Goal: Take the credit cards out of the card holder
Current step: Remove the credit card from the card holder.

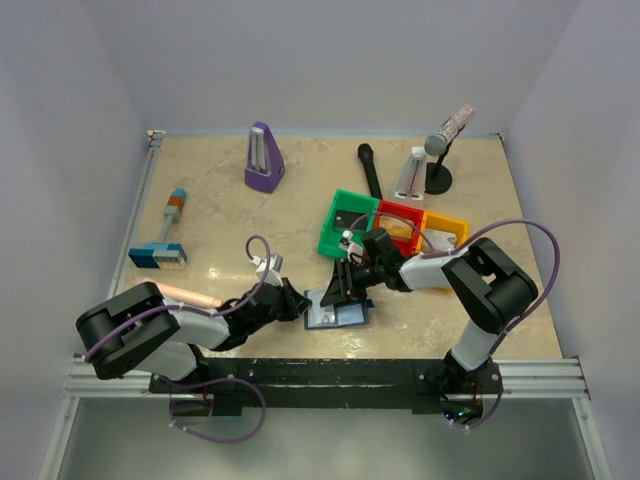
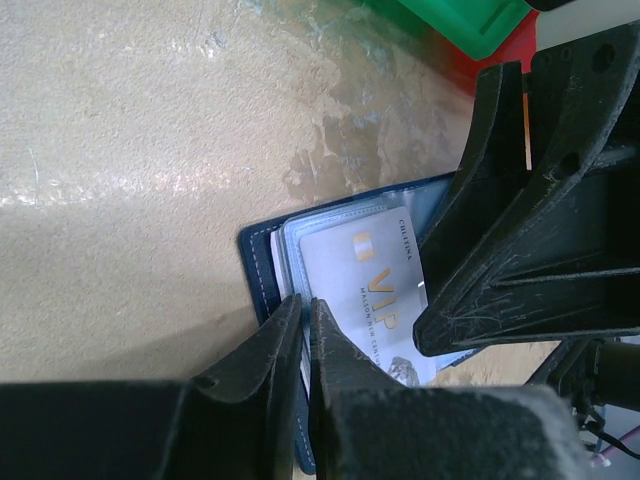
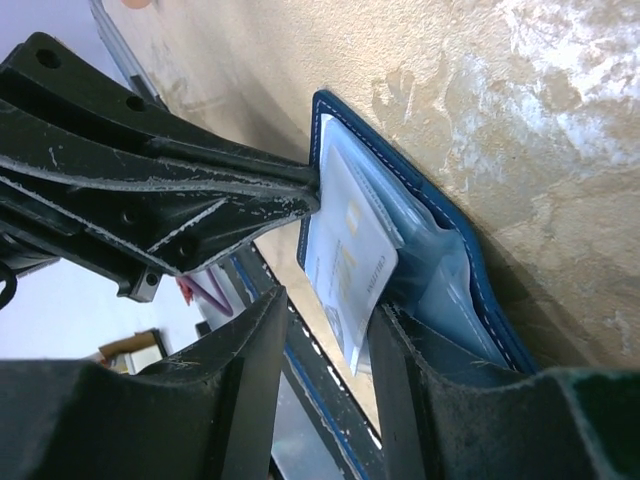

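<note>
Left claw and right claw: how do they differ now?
The left claw is almost shut, pinching the edge of the card holder; the right claw stands wider, with a white credit card between its fingers. The left claw reaches in from the left, the right claw from the opposite side. Both are black and meet at the open card holder.

The card holder [image 1: 345,318], low in the middle of the top view, is dark navy with pale stitching along its edge and pale blue-grey inner panels. The card [image 2: 365,300] showing in it is silvery white with gold lettering and a small gold square. The table [image 1: 220,230] is beige with a cloudy, marbled pattern; in the upper half of that view are a purple metronome [image 1: 264,158] and a green bin [image 1: 328,235], a red bin [image 1: 400,207] and a yellow bin [image 1: 455,225], and at lower left a copper-coloured tube [image 1: 190,294].
</note>
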Controlling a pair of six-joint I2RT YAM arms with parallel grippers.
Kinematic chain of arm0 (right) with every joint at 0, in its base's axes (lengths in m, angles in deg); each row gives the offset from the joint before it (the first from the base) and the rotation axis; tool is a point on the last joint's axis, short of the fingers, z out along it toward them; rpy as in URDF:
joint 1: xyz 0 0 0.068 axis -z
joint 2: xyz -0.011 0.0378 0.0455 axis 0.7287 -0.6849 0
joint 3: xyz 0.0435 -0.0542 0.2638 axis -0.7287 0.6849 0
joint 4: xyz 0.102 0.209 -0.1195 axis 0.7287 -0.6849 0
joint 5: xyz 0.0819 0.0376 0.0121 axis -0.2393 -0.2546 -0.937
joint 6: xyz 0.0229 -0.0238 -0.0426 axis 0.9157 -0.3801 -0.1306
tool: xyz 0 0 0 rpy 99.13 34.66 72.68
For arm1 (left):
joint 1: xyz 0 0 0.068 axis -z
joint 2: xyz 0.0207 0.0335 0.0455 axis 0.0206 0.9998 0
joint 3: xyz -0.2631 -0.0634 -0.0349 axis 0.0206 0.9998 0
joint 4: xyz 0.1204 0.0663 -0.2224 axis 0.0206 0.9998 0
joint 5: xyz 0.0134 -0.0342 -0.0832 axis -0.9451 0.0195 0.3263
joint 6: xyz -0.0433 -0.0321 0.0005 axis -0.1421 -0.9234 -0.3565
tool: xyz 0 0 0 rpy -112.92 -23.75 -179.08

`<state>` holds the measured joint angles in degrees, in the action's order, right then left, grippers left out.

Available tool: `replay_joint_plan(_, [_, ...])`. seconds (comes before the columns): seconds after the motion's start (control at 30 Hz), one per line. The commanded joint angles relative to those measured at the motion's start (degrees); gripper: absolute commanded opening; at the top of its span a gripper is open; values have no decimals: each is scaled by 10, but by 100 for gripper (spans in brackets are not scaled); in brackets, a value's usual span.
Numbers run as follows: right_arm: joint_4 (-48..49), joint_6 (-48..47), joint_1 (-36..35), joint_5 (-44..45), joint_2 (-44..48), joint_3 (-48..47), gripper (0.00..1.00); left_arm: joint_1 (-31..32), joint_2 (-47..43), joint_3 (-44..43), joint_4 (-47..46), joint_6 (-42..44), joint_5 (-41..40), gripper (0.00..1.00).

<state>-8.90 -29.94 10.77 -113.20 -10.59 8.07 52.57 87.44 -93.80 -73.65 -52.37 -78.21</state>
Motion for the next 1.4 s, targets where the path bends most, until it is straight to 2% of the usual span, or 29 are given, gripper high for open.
replay_joint_plan(0.0, [16,8,-12,15,35,8,41,5,-15,12,-24,3,23,16])
replay_joint_plan(0.17, [13,11,-9,24,54,17,40,5,-28,15,-8,3,20,20])
replay_joint_plan(0.6, [23,20,-4,32,83,29,40,5,-38,19,-2,5,18,19])
replay_joint_plan(0.73, [18,22,-4,31,90,26,40,5,-32,11,0,10,24,13])
replay_joint_plan(0.87, [-1,13,-3,35,101,25,40,5,-31,6,23,7,15,0])
replay_joint_plan(1.1, [-18,6,6,35,115,31,40,5,-20,-16,88,-7,-4,0])
replay_joint_plan(1.37, [-39,-6,15,38,134,36,40,5,-17,-20,107,-19,-12,0])
